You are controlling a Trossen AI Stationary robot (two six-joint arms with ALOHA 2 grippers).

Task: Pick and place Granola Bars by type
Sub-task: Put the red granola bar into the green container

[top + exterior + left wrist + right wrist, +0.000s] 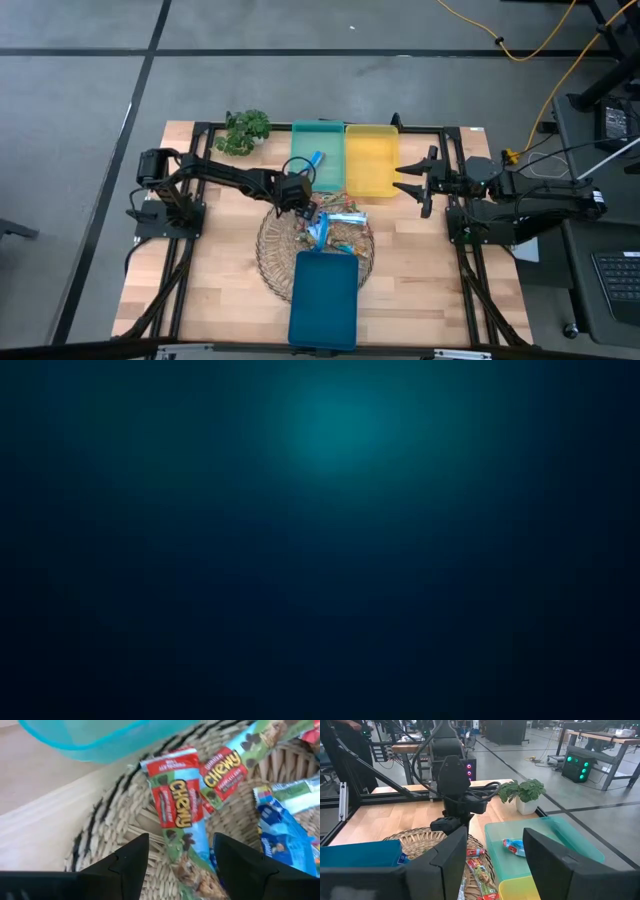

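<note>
Several granola bars lie in the round woven basket (275, 250): a red-and-green Chewy bar (177, 805), a second Chewy bar (225, 770) beside it, and blue-wrapped bars (282, 837). My left gripper (181, 840) hangs open over the basket's far left part (298, 200), pointing steeply down. Its fingers stand on either side of the first Chewy bar's lower half, and I see no touch. One blue bar (313, 160) lies flat in the green tray (300, 140). My right gripper (400, 180) waits open above the table, right of the yellow tray (371, 160).
A dark blue tray (323, 298) lies over the basket's near part. A small potted plant (245, 130) stands at the far left, beside the green tray. The low view is dark and shows nothing. Bare wood lies left and right of the basket.
</note>
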